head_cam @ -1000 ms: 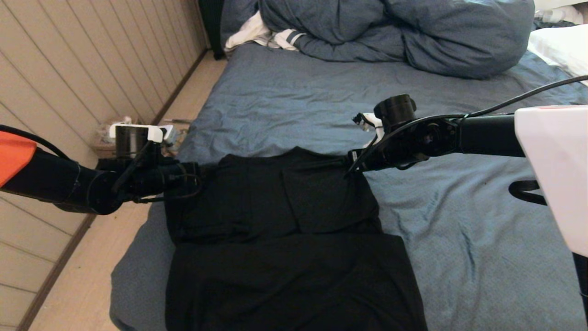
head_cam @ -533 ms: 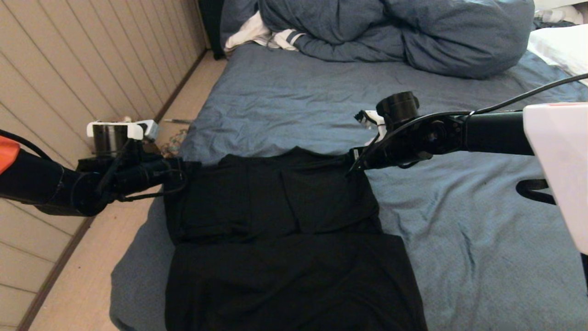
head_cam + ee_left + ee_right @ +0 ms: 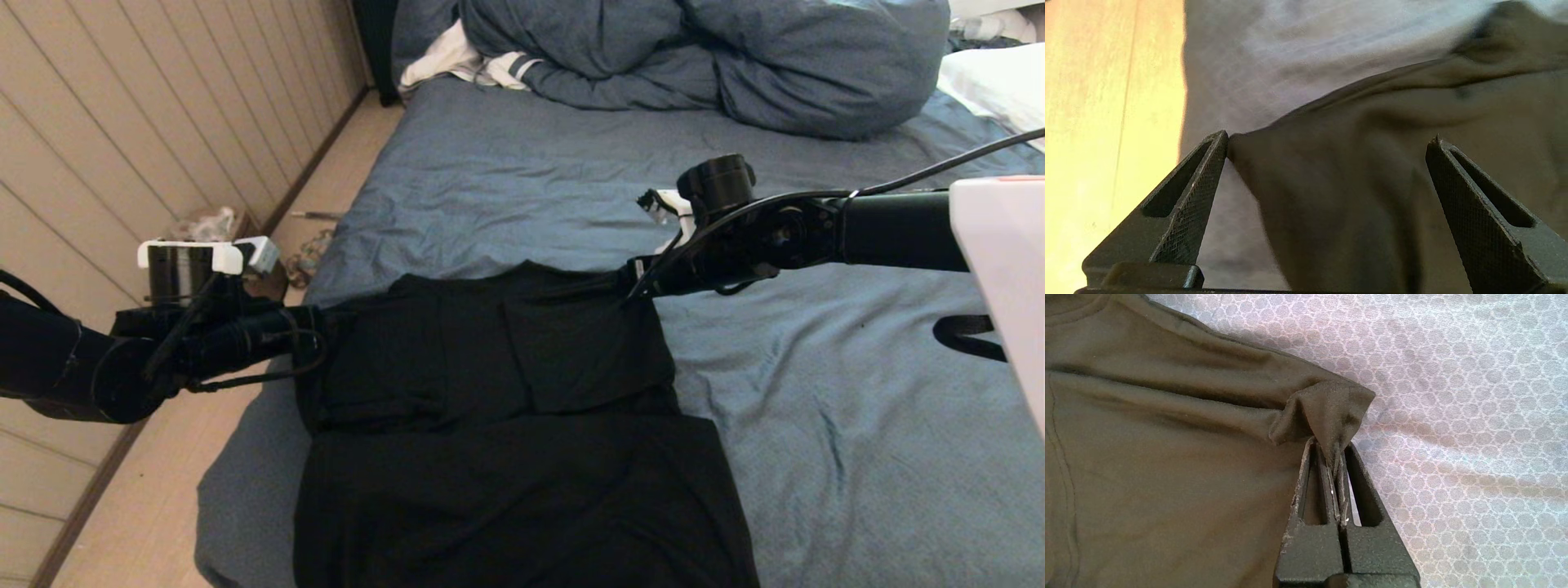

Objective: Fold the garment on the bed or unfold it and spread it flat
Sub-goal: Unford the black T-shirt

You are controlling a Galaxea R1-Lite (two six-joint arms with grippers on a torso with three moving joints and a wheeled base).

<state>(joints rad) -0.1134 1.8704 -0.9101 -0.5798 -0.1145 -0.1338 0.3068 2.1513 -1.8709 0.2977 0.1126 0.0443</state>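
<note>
Garment [image 3: 506,425]: black T-shirt, plain side up, lies on the bed [image 3: 857,425] near its left edge and reaching its near edge. The lower body is spread fairly flat toward the near edge. The far part is folded over on itself, with a squarish flap showing toward the right side of the shirt.

Right gripper [image 3: 633,287]: at the far right corner of the garment. In the right wrist view the right gripper [image 3: 1333,451] has its jaws pressed together on a small peak of black fabric, the garment [image 3: 1167,457] corner pinched between the fingers [image 3: 1310,486]. The cloth rises slightly into the pinch; the bed [image 3: 1474,416] sheet shows beside it.

Left gripper [image 3: 314,331]: at the far left corner of the garment, by the left edge of the bed. In the left wrist view the left gripper [image 3: 1327,139] has its jaws spread wide, nothing held. One of the fingers [image 3: 1206,179] has its tip touching the garment [image 3: 1372,183] at a corner; the other sits over black cloth. The bed [image 3: 1290,49] sheet lies beyond the corner, and wooden floor [image 3: 1106,102] is visible past the bed edge.

At the far edge of the bed: bunched blue duvet [image 3: 702,57], with a white cloth with dark stripes [image 3: 473,65] beside it toward the left. A wood-panelled wall [image 3: 122,122] runs along the left of the floor [image 3: 147,506].
</note>
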